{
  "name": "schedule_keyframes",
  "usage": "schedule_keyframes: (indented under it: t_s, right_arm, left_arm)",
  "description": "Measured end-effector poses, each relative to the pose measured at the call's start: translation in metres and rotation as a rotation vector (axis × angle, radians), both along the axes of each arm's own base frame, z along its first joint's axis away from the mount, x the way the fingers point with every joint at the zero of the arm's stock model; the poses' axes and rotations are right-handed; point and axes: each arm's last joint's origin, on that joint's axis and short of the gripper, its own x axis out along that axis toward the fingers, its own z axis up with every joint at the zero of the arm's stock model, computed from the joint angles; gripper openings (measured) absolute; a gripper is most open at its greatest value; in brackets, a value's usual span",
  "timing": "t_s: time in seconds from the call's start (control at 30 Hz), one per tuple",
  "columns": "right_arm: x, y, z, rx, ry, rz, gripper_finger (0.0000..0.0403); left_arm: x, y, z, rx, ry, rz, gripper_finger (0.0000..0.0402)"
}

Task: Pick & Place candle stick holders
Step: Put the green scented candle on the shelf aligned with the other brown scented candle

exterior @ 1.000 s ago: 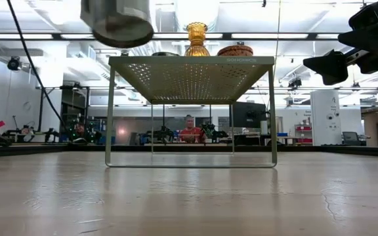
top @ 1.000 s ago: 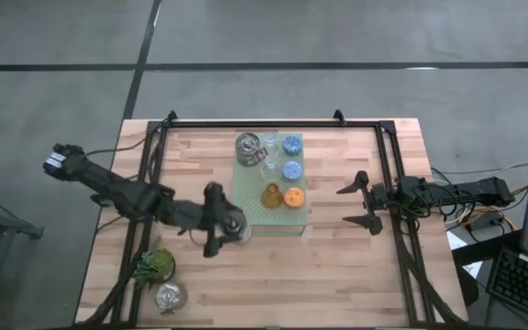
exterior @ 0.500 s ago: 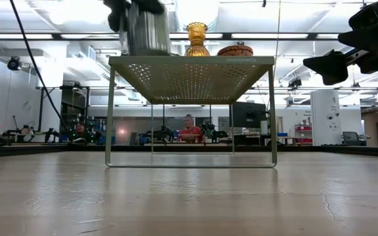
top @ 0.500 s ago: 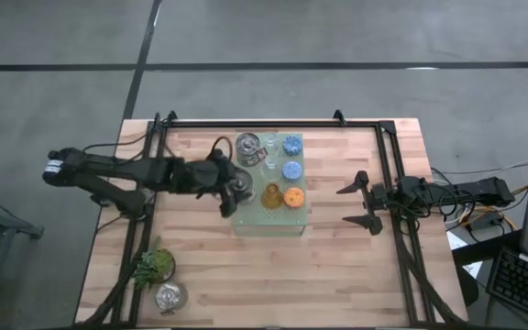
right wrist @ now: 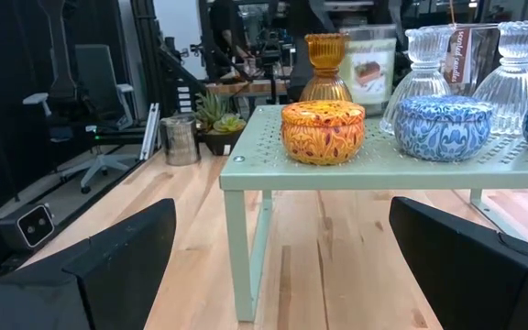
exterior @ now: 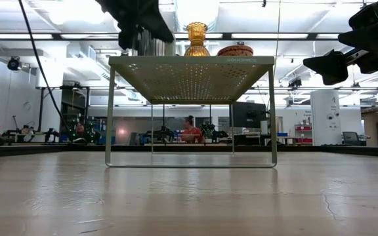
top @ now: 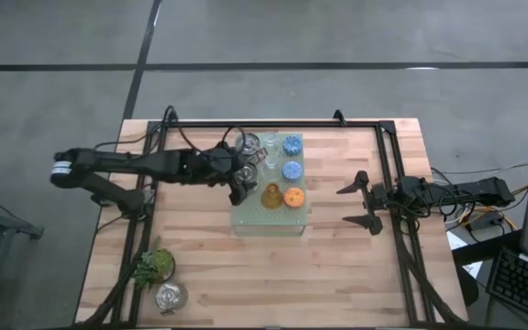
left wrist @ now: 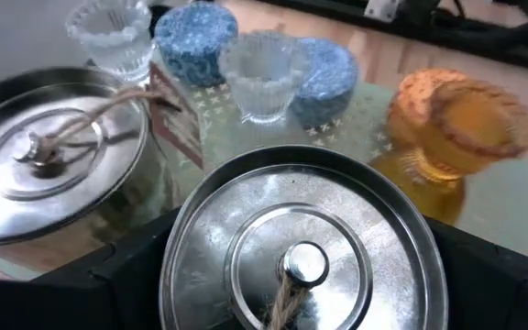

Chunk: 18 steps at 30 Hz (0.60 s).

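My left gripper is shut on a shiny silver holder over the left part of the pale green perforated board. On the board stand a second silver holder, two blue holders, two clear glass ones, an amber one and an orange one. A third silver holder stands on the table at the near left. My right gripper is open and empty to the right of the board. My left gripper pinches the silver holder's round side wall between its two fingers, one on each side, below the rim. The fingers come slanting down from the table's left. The holder is upright, its bottom at the board's top; whether it rests there I cannot tell.
A potted green plant stands beside the third silver holder at the near left. A black frame runs along the table's far edge and sides. The board stands on thin legs with open room beneath it. A person sits far behind.
My left gripper has carried the silver holder from the board's near left corner toward the far edge and a little right, over the board's left part, next to the other silver holder. The holder has stayed upright and come down to the board's top.
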Motion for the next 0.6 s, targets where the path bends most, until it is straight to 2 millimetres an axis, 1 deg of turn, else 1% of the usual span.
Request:
schedule_keyframes:
  t_s: [0.27, 0.6]
  right_arm:
    - [0.0000, 0.0000, 0.0000, 0.000, 0.000, 0.000, 0.0391]
    - [0.0000, 0.0000, 0.0000, 0.000, 0.000, 0.001, 0.0391]
  left_arm:
    - [0.0059, 0.0016, -0.0044, 0.017, 0.010, 0.027, 0.0360]
    - [0.0059, 0.0019, -0.0074, 0.024, 0.016, 0.035, 0.0360]
